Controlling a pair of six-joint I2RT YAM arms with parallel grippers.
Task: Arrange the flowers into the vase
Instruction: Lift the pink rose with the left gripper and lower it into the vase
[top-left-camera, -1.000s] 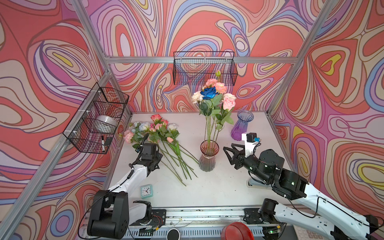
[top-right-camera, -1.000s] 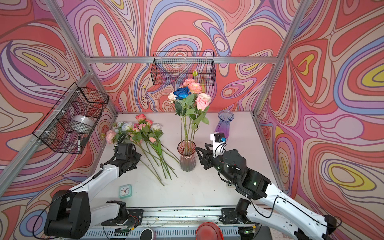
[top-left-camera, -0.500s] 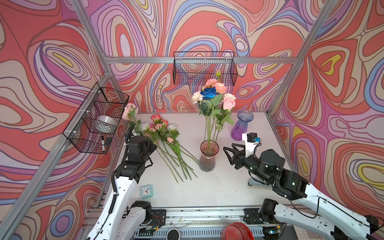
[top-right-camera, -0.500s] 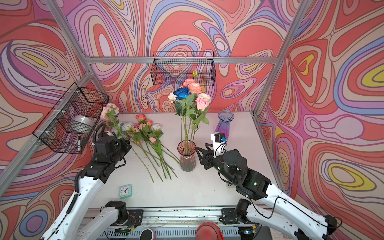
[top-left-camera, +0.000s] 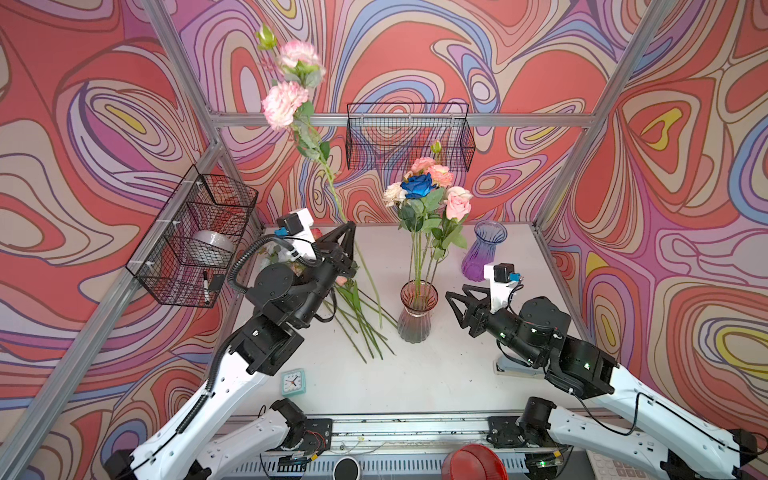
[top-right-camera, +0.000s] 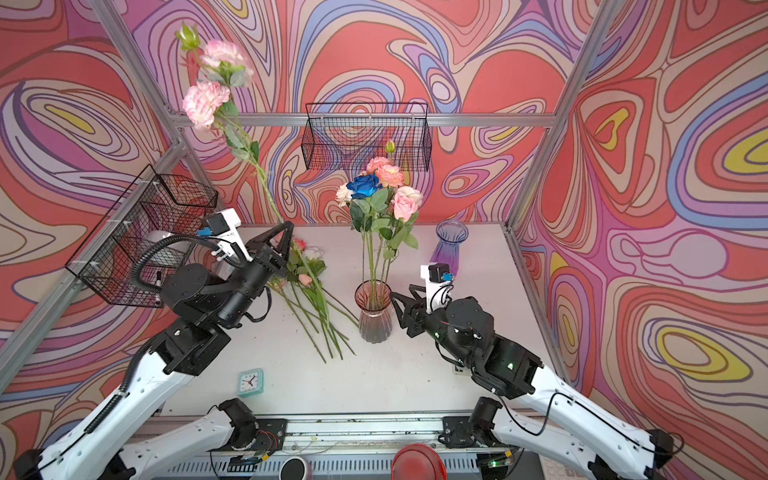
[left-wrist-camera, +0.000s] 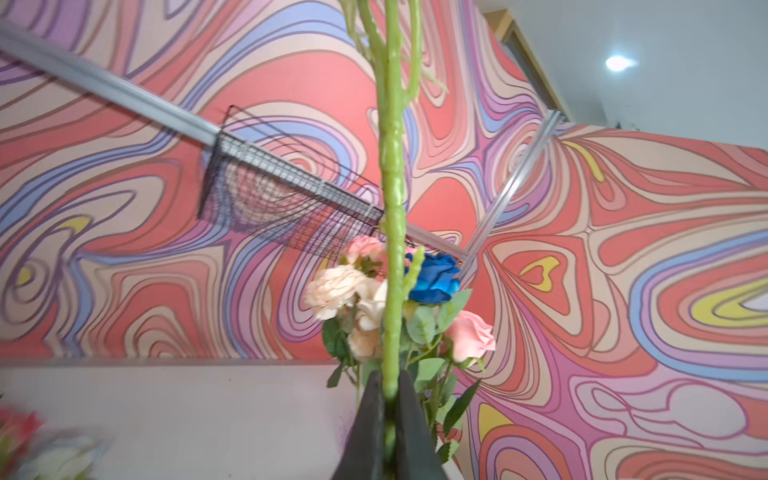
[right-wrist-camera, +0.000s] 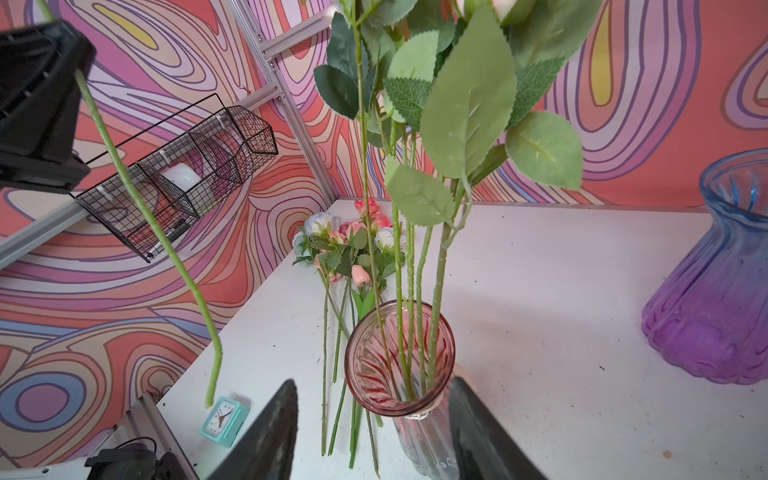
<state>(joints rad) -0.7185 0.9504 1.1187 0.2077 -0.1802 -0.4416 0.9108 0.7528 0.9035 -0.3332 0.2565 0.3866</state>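
Flowers (right-wrist-camera: 345, 253) lie loose on the table (top-left-camera: 415, 374), their stems fanned out just left of the pink vase (top-left-camera: 417, 320), which holds several more upright. The right gripper (top-left-camera: 453, 309) sits just beside that vase, jaws spread and empty. Farther back, the left gripper (top-left-camera: 349, 226) pinches the stem of a raised pink-bloomed flower (top-left-camera: 284, 102). Its blooms stand high above the jaws and its cut end hangs below them.

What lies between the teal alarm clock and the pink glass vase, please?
Green stem ends of the loose flowers lie there on the table, clearest in the right wrist view.
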